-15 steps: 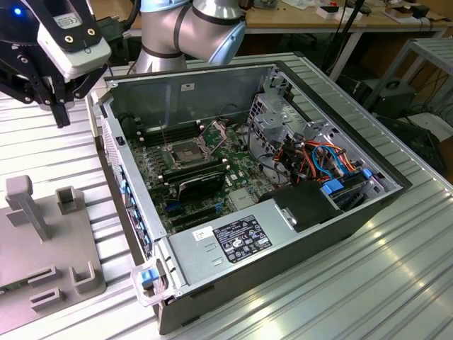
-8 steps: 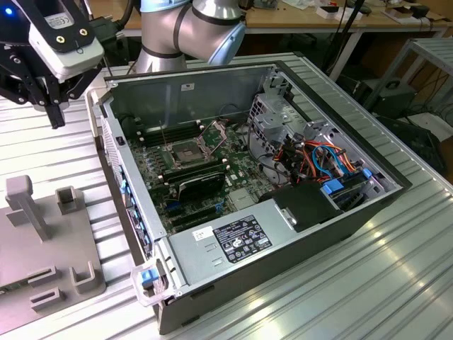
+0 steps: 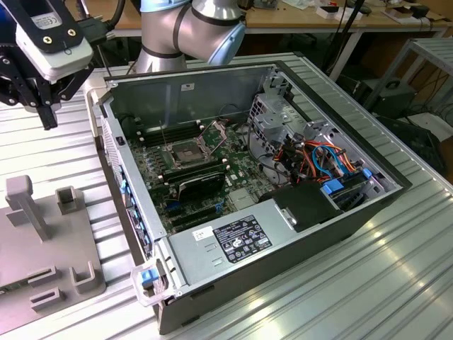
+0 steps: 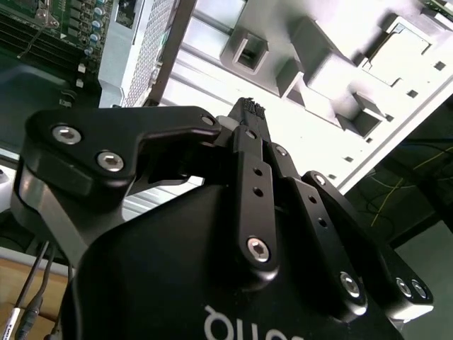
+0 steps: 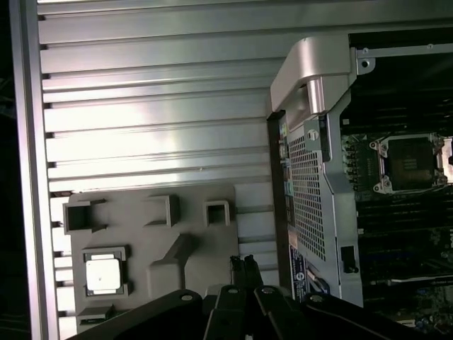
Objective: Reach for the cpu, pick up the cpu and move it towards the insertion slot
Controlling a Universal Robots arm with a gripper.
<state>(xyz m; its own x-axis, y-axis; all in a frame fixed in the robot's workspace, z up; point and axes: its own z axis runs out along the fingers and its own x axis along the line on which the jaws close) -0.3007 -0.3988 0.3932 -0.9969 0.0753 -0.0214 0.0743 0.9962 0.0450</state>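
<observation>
CPU (image 5: 104, 275) sits in grey fixture (image 5: 141, 241) pocket, well apart from gripper (image 5: 241, 263). Gripper fingers pressed together, empty. Reach, pick and move to socket (image 5: 410, 164) not done.

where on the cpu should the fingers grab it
Probably by two opposite edges, coming from straight above: the cpu is a thin square lying flat in a pocket of the grey tray, so a sideways approach looks blocked.
</observation>
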